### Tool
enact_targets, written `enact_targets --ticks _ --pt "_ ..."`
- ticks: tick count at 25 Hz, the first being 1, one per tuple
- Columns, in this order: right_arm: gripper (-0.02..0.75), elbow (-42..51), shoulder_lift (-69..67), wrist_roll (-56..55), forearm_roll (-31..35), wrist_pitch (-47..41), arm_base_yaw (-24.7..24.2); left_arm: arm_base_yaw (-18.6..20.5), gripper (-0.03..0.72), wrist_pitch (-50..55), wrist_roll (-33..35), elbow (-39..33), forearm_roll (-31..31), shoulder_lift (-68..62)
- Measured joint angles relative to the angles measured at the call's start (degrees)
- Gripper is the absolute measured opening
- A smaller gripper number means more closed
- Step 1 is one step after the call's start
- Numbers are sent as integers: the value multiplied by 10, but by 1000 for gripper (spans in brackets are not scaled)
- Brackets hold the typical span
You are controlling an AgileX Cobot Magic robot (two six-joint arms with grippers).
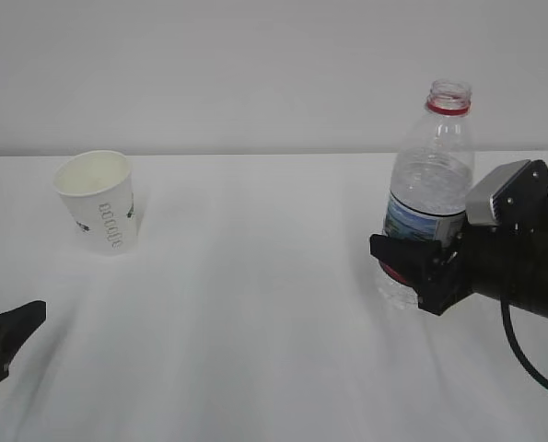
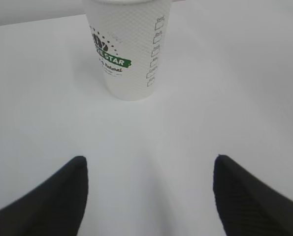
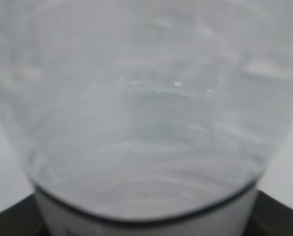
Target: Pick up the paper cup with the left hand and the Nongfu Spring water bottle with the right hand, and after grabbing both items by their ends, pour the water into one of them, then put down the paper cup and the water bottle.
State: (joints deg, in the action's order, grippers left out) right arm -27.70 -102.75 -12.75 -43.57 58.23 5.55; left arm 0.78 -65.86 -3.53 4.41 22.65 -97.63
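Observation:
The white paper cup [image 1: 100,200] stands upright at the back left of the table; in the left wrist view the paper cup [image 2: 129,49] is straight ahead, its green logo facing me. My left gripper [image 2: 148,164] is open and empty, well short of the cup, low at the left edge as left gripper [image 1: 2,336]. The capless Nongfu Spring water bottle [image 1: 430,175] is held up off the table on the right. My right gripper [image 1: 410,269] is shut on its lower body at the label. The bottle [image 3: 146,108] fills the right wrist view. I cannot make out the water level.
A white table [image 1: 255,304] runs back to a plain pale wall. A black cable [image 1: 522,354] loops under the right arm. Nothing else stands between the cup and the bottle.

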Motion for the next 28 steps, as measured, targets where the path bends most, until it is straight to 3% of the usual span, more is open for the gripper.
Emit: enact_targets --ticks 9,22,28 --pt "484 102 8 97 181 35 0 0 570 0 0 0 1 0" --pt "484 147 79 149 329 36 0 0 570 0 0 0 4 0" --pt "484 148 80 153 337 36 0 0 570 0 0 1 13 0"
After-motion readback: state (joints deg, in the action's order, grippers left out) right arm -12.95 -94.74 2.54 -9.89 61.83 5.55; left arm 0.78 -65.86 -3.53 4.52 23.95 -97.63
